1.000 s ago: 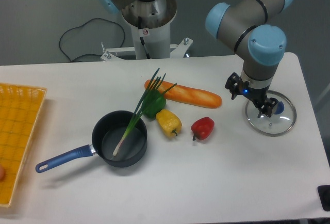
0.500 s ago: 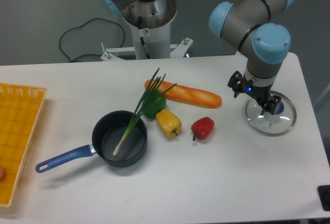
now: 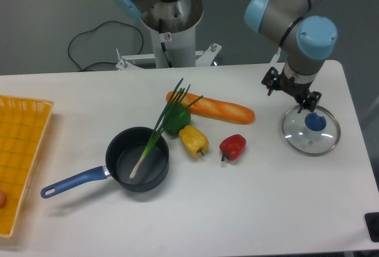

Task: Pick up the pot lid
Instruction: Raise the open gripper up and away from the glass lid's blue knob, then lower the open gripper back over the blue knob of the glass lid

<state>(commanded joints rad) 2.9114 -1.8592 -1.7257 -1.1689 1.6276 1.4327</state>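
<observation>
My gripper is at the right of the table, its two fingers spread with nothing visible between them. Just below it in the view lies the clear glass pot lid, round with a thin rim and flat on the white table. The lid's blue knob is in full view, below and slightly right of the right fingertip. That fingertip overlaps the lid's far edge in the view; its height above the glass cannot be judged.
A black pan with a blue handle holds the lower end of green stalks. Between pan and lid lie a green pepper, yellow pepper, red pepper and long orange item. An orange crate stands far left.
My gripper has shifted toward the far side of the table, uncovering the blue knob and more of the glass. Its fingers remain apart. The lid has not moved.
</observation>
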